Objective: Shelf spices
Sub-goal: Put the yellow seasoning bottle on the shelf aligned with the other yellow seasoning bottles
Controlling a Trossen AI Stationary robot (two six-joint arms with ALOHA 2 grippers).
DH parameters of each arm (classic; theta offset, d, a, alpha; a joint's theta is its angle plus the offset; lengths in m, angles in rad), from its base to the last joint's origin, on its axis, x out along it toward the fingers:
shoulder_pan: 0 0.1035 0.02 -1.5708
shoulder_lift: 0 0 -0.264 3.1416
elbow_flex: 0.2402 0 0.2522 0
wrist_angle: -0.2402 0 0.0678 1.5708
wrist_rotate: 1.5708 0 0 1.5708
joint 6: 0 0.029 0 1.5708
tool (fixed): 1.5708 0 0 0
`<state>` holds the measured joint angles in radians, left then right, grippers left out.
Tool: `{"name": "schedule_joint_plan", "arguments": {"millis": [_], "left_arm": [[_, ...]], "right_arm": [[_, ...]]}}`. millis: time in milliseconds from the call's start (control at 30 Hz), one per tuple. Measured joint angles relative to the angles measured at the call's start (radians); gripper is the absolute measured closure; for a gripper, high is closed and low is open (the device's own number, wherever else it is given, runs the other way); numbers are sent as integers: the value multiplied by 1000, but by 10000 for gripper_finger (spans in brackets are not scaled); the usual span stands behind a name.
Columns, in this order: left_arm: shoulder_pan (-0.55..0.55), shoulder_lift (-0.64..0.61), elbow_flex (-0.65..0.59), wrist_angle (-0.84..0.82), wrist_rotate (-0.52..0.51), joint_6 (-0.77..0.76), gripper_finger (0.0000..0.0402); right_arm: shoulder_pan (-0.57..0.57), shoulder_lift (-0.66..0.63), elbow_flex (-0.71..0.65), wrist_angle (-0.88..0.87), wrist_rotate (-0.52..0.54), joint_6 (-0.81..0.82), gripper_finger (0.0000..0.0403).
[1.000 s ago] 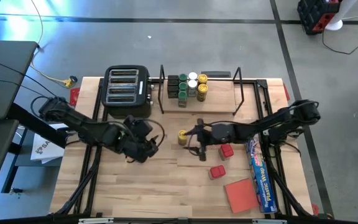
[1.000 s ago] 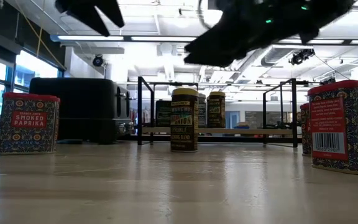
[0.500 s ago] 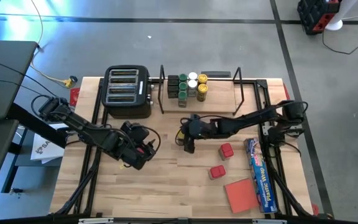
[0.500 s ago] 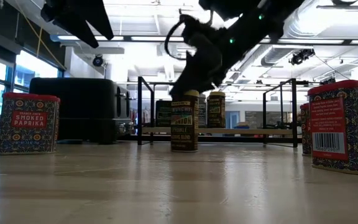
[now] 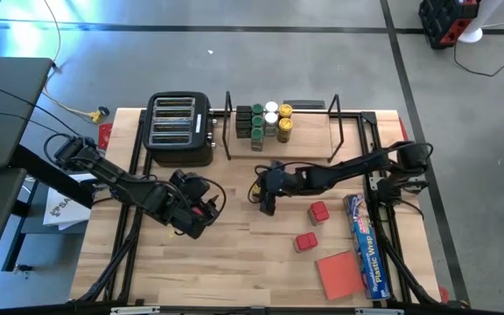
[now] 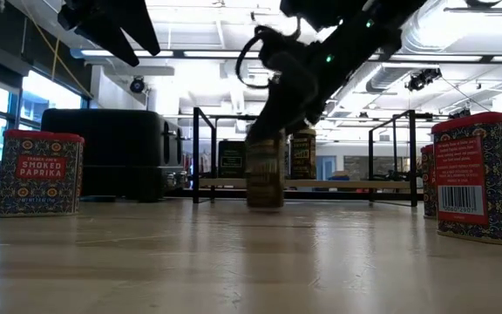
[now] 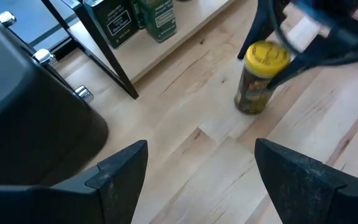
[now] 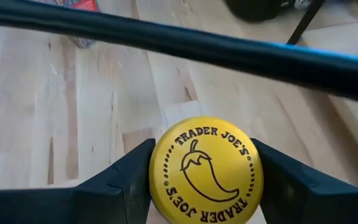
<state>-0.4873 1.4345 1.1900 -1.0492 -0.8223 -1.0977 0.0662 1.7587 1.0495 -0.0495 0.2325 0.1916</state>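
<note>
The spice at work is a round jar with a yellow lid (image 5: 255, 191), standing on the table in front of the shelf (image 5: 309, 131). My right gripper (image 5: 264, 196) is shut on it from above. Several more jars with green, white and yellow lids (image 5: 266, 122) stand on the left part of the shelf's wooden board. Two red square tins (image 5: 319, 211) (image 5: 305, 241) rest on the table to the right. My left gripper (image 5: 196, 212) hovers open left of the jar and holds nothing; its wrist view shows the jar (image 7: 260, 78) ahead of it. My right gripper pinches the jar at its top, just below the yellow lid (image 8: 205, 167), with one finger (image 8: 132, 180) on each side. The fingers come from above, slanting from the table's right. The jar (image 6: 266, 170) stays upright with its base at or just above the table.
The black toaster (image 5: 180, 129) stands left of the shelf. A flat red pad (image 5: 339, 273) and a long blue wrap box (image 5: 367, 245) lie near the right edge. The low view shows red tins at both its sides (image 6: 39, 172) (image 6: 482, 174). Bare wood lies between the arms.
My right gripper has moved toward the table's left and come down over the yellow-lidded jar. In the last half second the jar has shifted slightly and shows blurred in the low view. My left gripper has drawn back a little toward the near edge.
</note>
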Motion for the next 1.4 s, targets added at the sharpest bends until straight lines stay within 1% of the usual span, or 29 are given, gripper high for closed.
{"name": "schedule_joint_plan", "arguments": {"millis": [100,233,367,467,633,700,867,1067,1100,1233,1400], "left_arm": [[0,0,0,0,0,0,110],[0,0,0,0,0,1,110],[0,0,0,0,0,1,110],[0,0,0,0,-2,2,110],[0,0,0,1,-3,2,110],[0,0,0,1,-3,2,110],[-5,0,0,2,-3,1,110],[-6,0,0,3,0,1,110],[-6,0,0,3,0,1,110],[-6,0,0,4,0,1,110],[-6,0,0,4,0,1,110]], "right_arm": [[-5,-65,-1,-55,3,-30,189],[-50,-206,-1,-171,30,-99,189],[-139,-338,-1,-280,39,-199,189],[-231,-383,1,-331,-19,-248,189],[-355,-349,0,-324,-159,-323,189],[-387,-318,0,-330,-182,-331,189],[-424,-270,-1,-327,-182,-350,189],[-431,-259,-1,-313,-180,-350,189],[-432,-259,-1,-309,-174,-350,186],[-433,-259,-1,-296,-131,-348,147],[-433,-259,-1,-278,-125,-350,136]]}}
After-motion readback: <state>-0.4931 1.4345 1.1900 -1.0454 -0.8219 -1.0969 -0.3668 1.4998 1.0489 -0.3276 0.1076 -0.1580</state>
